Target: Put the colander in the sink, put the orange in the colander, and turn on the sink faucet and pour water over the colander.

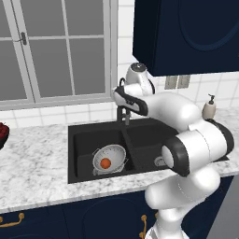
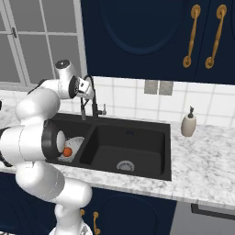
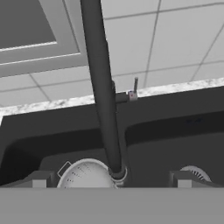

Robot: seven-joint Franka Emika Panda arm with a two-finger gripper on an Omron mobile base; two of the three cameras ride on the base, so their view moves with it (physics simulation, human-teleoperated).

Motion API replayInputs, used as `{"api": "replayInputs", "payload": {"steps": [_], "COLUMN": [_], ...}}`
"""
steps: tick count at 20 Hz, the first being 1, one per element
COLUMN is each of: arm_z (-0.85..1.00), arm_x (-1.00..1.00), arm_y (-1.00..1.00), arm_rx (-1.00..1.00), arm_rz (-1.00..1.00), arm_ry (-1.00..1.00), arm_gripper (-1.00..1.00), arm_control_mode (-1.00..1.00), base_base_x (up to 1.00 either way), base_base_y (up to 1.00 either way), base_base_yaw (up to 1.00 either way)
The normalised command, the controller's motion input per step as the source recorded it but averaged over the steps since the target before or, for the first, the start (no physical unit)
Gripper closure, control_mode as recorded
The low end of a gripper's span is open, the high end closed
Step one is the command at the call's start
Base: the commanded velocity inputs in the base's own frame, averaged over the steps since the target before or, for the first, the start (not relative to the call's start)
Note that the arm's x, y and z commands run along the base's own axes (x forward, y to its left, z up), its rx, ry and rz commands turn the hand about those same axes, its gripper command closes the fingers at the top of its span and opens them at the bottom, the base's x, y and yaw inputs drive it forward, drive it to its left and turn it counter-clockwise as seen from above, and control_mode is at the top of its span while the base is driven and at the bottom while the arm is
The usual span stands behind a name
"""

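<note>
The colander (image 1: 110, 160) sits in the left basin of the sink (image 1: 79, 135) with the orange (image 1: 105, 163) inside it. Right of that, the gripper (image 3: 111, 180) hangs released around the sink faucet (image 3: 101, 87).

Orange (image 2: 67, 151) sits in colander (image 2: 75, 146) (left basin).

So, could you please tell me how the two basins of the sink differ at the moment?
The left basin holds the colander with the orange inside it, while the right basin holds nothing but its bare silver drain. In the left base view the left basin's drain is hidden under the colander. Both are matte black, side by side in the same sink.
</note>
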Motion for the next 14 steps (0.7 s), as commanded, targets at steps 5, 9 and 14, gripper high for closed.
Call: {"api": "replayInputs", "payload": {"steps": [5, 9, 14], "arm_z": [-0.09, -0.09, -0.12], "arm_x": [0.36, 0.28, 0.17], "arm_y": [0.01, 0.00, 0.01], "arm_rx": [0.00, 0.00, 0.00], "arm_rz": [0.00, 0.00, 0.00], "arm_ry": [0.00, 0.00, 0.00], "arm_gripper": [-1.00, -1.00, -1.00], "arm_control_mode": [-1.00, -1.00, -1.00], "base_base_x": [0.00, 0.00, 0.00], "base_base_y": [0.00, 0.00, 0.00], "base_base_yaw": [0.00, 0.00, 0.00]}}
